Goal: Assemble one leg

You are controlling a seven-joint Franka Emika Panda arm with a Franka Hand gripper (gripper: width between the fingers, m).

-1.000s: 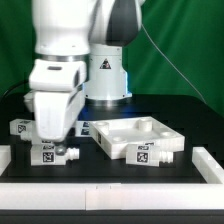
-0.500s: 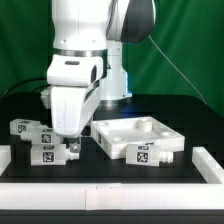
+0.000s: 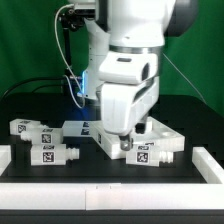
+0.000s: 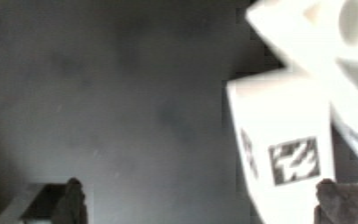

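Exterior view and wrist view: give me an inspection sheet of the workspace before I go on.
Surface: dark table, with white rails along its front and sides.
Job's things: three legs lie at the exterior view's left: far-left leg, front leg, third leg beside the socketed panel.
Clutter: nothing seen.
Grippers: the tool is open and empty, and hangs over the leg in front of the panel.
Cables: a pale cable runs beside the arm, and a dark cable runs behind it.
Surroundings: green backdrop.
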